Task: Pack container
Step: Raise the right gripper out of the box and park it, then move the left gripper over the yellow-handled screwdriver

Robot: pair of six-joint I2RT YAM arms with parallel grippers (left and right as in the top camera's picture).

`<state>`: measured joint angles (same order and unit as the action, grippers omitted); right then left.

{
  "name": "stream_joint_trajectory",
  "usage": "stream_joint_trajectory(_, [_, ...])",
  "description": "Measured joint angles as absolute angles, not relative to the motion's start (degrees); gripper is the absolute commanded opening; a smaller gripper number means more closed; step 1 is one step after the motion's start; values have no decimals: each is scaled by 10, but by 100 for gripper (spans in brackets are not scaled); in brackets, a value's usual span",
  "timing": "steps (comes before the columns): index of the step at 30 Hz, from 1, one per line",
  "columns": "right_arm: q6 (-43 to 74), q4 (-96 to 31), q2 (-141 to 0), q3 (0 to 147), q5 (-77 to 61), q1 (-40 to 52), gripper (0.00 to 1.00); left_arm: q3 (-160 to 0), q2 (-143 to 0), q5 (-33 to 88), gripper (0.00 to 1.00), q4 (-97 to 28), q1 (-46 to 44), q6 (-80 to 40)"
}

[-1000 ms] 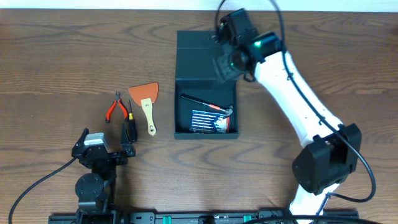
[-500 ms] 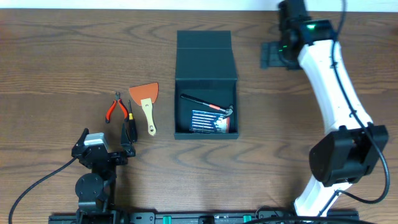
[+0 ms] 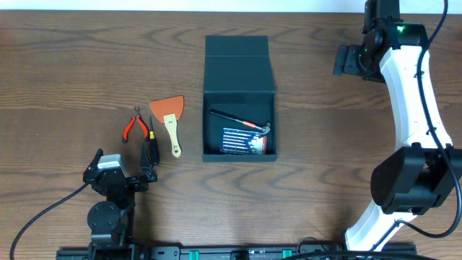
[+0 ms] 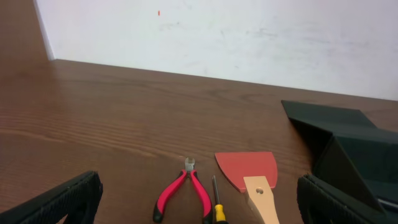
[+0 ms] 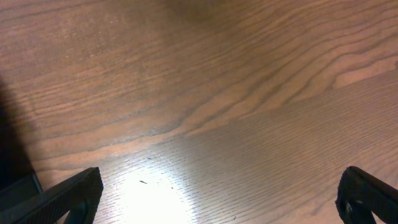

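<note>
The container, a dark teal box, stands mid-table with its flap lid folded back. Inside lie a red-and-black handled tool and a blue striped pack. Left of it lie red pliers, a yellow-and-black screwdriver and an orange scraper with a wooden handle. My left gripper rests open near the front edge, just short of these tools; its view shows the pliers, the scraper and the container. My right gripper hangs open, empty, over bare table at the far right.
A white wall rises behind the table's far edge. The right wrist view holds only bare wood between the open fingers.
My right arm has swung from over the container's lid to the far right of the table, its jaws widening on the way. The left arm and the tools have not moved.
</note>
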<state>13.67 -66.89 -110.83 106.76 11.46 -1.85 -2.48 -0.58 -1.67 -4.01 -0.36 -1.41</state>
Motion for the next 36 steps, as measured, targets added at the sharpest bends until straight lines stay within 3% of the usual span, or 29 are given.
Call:
stream_joint_trajectory(27, [137,-669,-1108,1068,115,-18,99,-31,-6,-13,98,-52,-4,-30])
stream_joint_trajectory(36, [137,-670,-1108,1068,114,-18,99,-201,-122,-12,98,-180,-4,-43])
